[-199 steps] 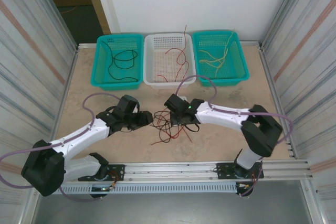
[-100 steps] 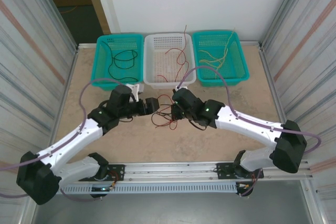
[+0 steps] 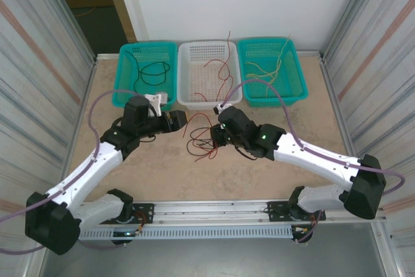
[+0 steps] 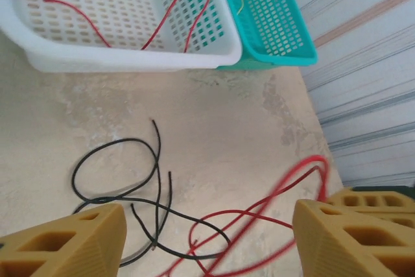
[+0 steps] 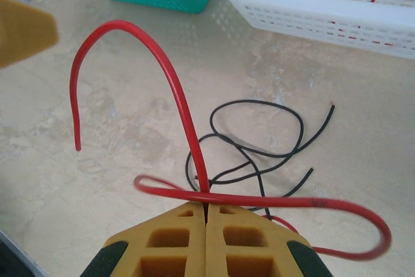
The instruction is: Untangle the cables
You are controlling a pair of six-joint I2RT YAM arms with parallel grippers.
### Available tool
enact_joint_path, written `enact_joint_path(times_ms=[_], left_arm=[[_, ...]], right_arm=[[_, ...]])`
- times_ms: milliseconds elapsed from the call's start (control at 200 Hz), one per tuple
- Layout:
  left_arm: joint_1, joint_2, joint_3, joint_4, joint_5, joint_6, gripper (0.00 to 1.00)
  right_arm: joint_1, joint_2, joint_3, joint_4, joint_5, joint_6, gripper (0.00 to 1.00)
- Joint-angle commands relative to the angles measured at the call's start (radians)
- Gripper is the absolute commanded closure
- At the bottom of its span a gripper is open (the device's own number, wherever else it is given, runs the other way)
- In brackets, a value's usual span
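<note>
Separating demands a slow pull: my right gripper [image 5: 206, 207] is clamped on the red cable [image 5: 175, 89], which crosses black cables [image 5: 256, 102] lying on the table [image 5: 97, 180] before the white basket [image 5: 311, 14]. My left gripper [image 4: 206, 215] stands open, empty, raised high above the table.

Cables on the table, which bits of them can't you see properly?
- Right wrist view: the red cable vanishes where the shut right gripper pinches it, and its lower loop is blurred.
- Left wrist view: the red cable is blurred and runs off the bottom edge. The black cable slips behind a finger of the open left gripper.
- Top view: the tangle is too small to tell which cable lies over which.
</note>
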Motion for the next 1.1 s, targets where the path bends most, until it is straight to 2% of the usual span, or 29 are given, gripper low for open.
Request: enact_joint_path(times_ms=[0,291,556,651,842,1097], left_arm=[[0.003,0.032,-0.026,0.116,0.150,-0.054,0.37],[-0.002,0.083,-0.013,0.168,0.230,-0.060,0.43],[-0.002,0.065,-0.014,0.191,0.233,-0.068,0.34],[-0.002,0.055,-0.011,0.204,0.242,-0.078,0.34],[-0.002,0.051,-0.012,0.213,0.272,-0.091,0.39],[-0.007,0.021,-0.030,0.241,0.271,-0.121,0.39]], right_arm=[[0.006,-0.012,0.001,0.017,-0.017,-0.015,0.97],[0.006,0.000,0.001,0.038,-0.037,-0.007,0.97],[0.005,0.008,0.004,0.039,-0.031,-0.002,0.96],[-0.001,0.009,0.004,0.036,-0.035,0.001,0.96],[-0.008,0.012,-0.002,0.039,-0.040,0.011,0.96],[-0.035,0.027,-0.009,0.048,-0.067,0.021,0.96]])
